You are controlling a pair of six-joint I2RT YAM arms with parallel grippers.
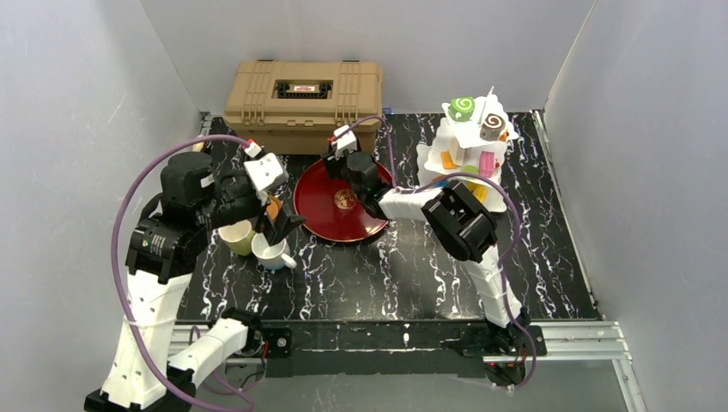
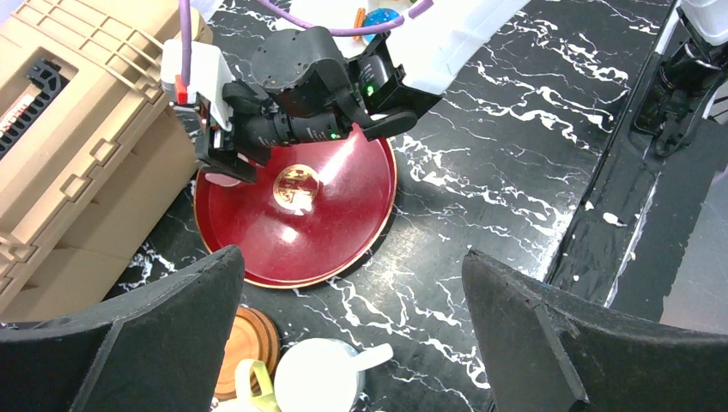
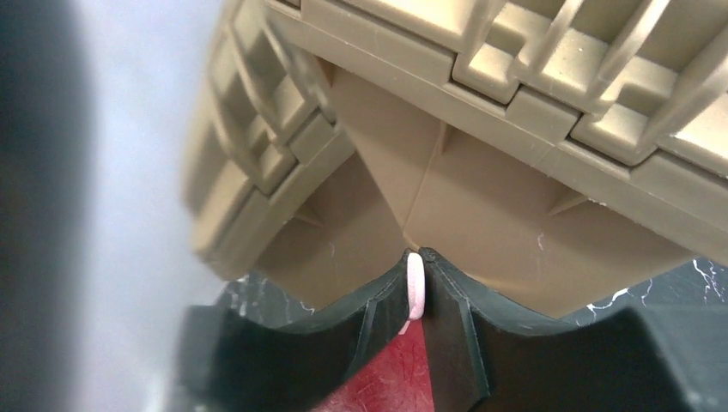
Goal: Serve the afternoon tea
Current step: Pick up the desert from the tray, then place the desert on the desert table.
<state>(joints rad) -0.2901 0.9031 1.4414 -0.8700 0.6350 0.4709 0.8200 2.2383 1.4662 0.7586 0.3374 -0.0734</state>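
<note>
1. On three sides, plain pale grey walls (image 1: 86, 86) stand round a black table with white marble lines (image 1: 386, 275); only the near side has no wall.
2. At the back edge, left of the middle, sits a big tan ribbed plastic toolbox (image 1: 302, 94). A small red and white label (image 1: 302, 88) is on its lid, but the words are too small to read.
3. In front of the toolbox lies a round shiny red plate (image 1: 319, 215) with a gold mark (image 2: 296, 184) in its middle. The mark cannot be read.
4. Near the back right corner stands a white tiered stand (image 1: 429, 159) full of small colourful toy pastries. A green swirl roll (image 1: 462, 107) and a brown swirl roll (image 1: 492, 124) are on top.
5. Near the left edge, a pale yellow mug (image 1: 239, 236) and a white mug (image 1: 270, 251) stand just beside each other. A brown round coaster (image 2: 249, 343) lies right by them.
6. The left gripper (image 1: 279, 221) hangs above the two mugs. Its fingers are wide apart and hold nothing.
7. The right gripper (image 3: 418, 266) is over the back left rim of the red plate, close to the toolbox. Its fingers are pinched on a thin pink piece (image 3: 415, 287). What the piece is cannot be told.
</note>
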